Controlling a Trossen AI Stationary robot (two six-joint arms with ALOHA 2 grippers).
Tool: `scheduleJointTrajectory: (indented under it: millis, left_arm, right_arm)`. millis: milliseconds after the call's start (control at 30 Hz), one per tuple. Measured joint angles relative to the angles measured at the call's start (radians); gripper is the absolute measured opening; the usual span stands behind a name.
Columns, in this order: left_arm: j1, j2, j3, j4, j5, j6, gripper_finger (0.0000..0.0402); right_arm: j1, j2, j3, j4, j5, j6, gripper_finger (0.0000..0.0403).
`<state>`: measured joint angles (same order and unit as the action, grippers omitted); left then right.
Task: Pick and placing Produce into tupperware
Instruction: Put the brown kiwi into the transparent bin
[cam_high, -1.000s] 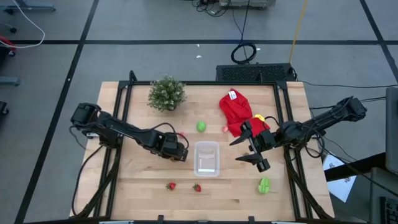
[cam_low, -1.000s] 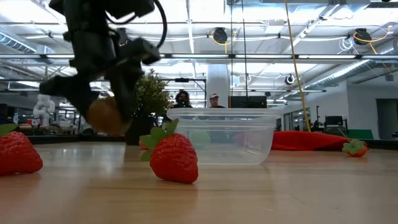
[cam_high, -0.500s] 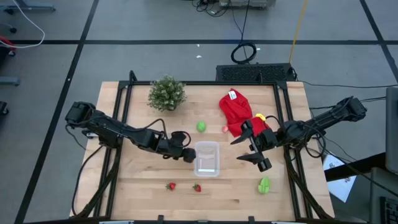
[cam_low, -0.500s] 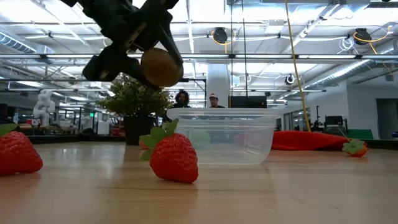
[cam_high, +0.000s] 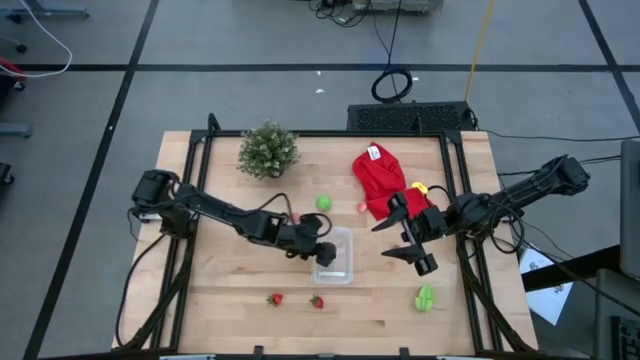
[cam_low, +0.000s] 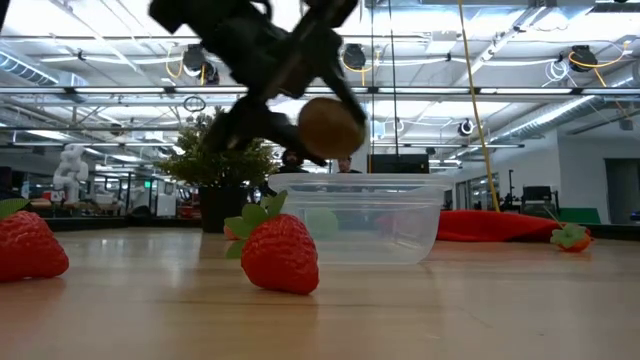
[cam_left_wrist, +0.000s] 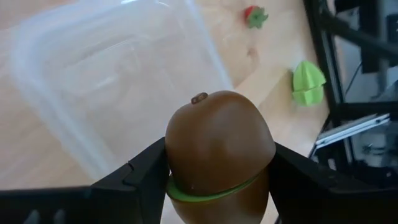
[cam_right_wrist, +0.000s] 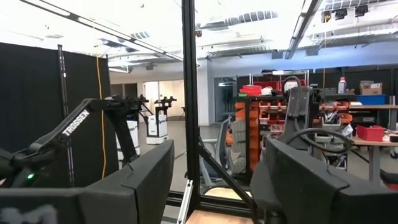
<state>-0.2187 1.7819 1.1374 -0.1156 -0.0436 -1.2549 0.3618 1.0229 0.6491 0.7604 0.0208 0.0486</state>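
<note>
The left end effector hangs at the near-left edge of the clear tupperware, its two fingers closed against the sides of a brown oval kiwi that is raised clear of the worktop. The right end effector hovers to the tub's right with jaws spread and nothing between them. Two strawberries lie before the tub, green pieces at front right and behind it.
</note>
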Motion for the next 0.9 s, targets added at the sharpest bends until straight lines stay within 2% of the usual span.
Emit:
scheduleJointTrajectory:
  millis: [133,267,333,467,900]
  left_arm:
    - [0.020,0.087,0.137,-0.130,0.044,0.068,0.0227]
    - [0.042,0.137,0.259,-0.350,0.042,0.104,0.0227]
    - [0.046,0.149,0.294,-0.411,0.023,0.106,0.0227]
    - [0.045,0.147,0.314,-0.435,-0.007,0.108,0.0227]
    - [0.043,0.215,0.313,-0.430,0.017,0.098,0.0228]
  right_arm:
    - [0.000,0.000,0.000,-0.001,0.000,0.018,0.0242]
    - [0.000,0.000,0.000,-0.007,0.000,0.032,0.0242]
    - [0.000,0.000,0.000,-0.010,0.000,0.048,0.0242]
    - [0.000,0.000,0.000,-0.013,0.000,0.048,0.0242]
    - [0.000,0.000,0.001,0.024,0.000,0.037,0.0242]
